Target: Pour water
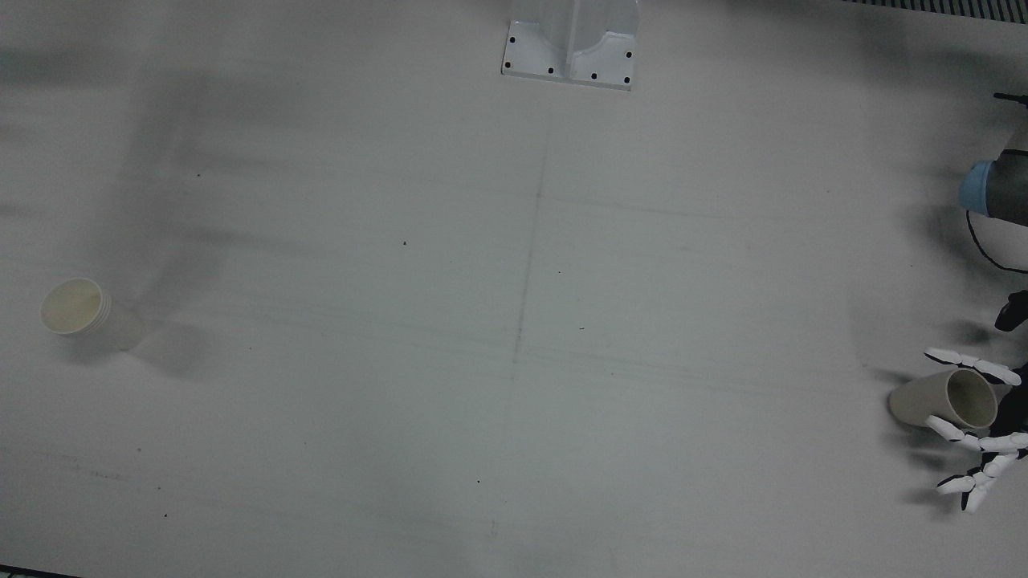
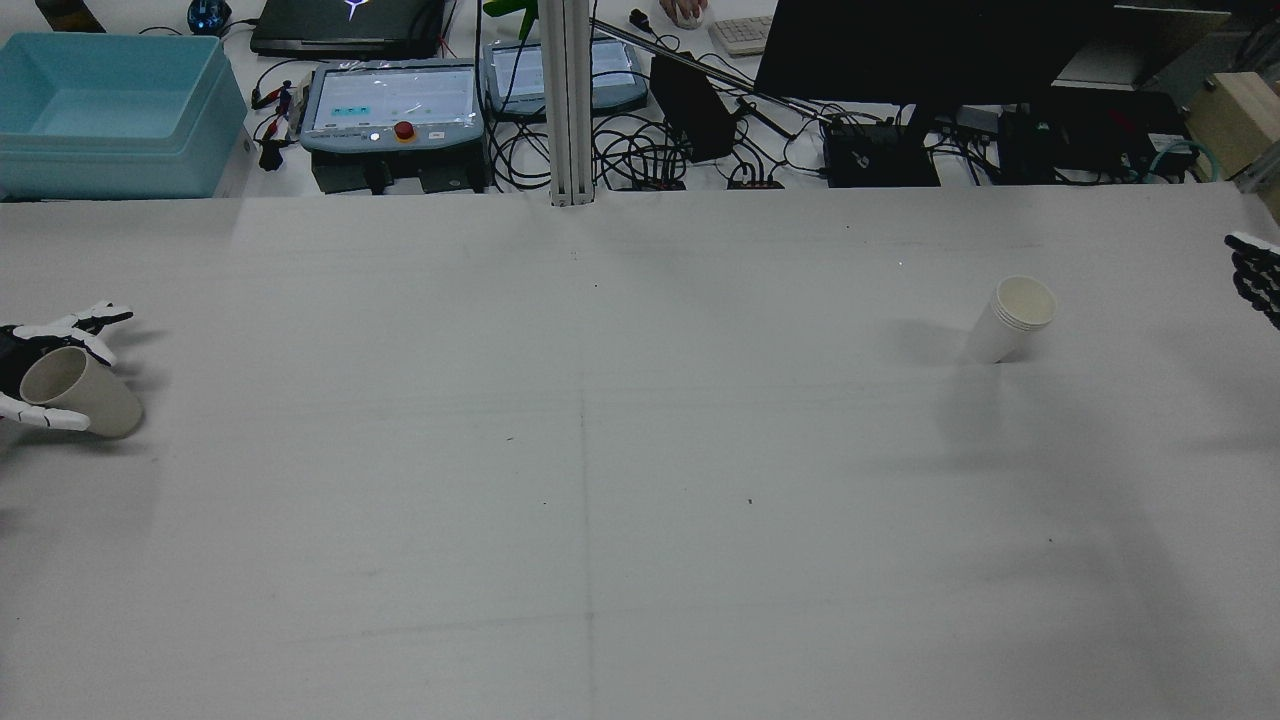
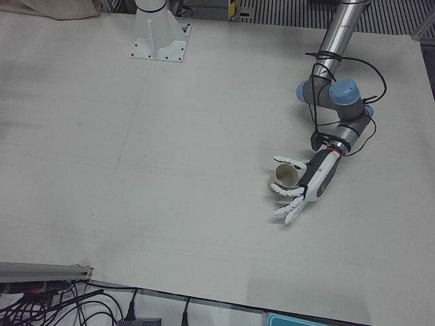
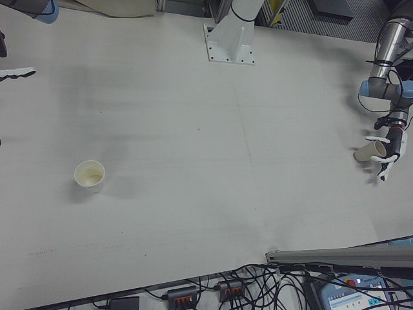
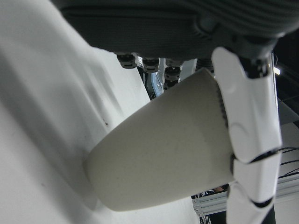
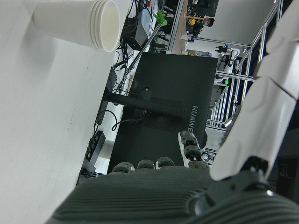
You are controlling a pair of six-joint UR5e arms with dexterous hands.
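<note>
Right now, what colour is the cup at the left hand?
Plain beige cup, no pattern; left-front view shows it best.

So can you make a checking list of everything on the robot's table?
Surface: white table, bare apart from scuffs and faint lines.
Job's things: beige cup tilted at the left hand; stack of white cups upright, alone on the far side. Water not visible.
Clutter: nothing seen on the table.
Hands: left hand with fingers around the beige cup; right hand at the table edge, holding nothing.
Cables: black cable along the left arm.
Surroundings: blue bin, control pendant, monitor beyond the table.
</note>
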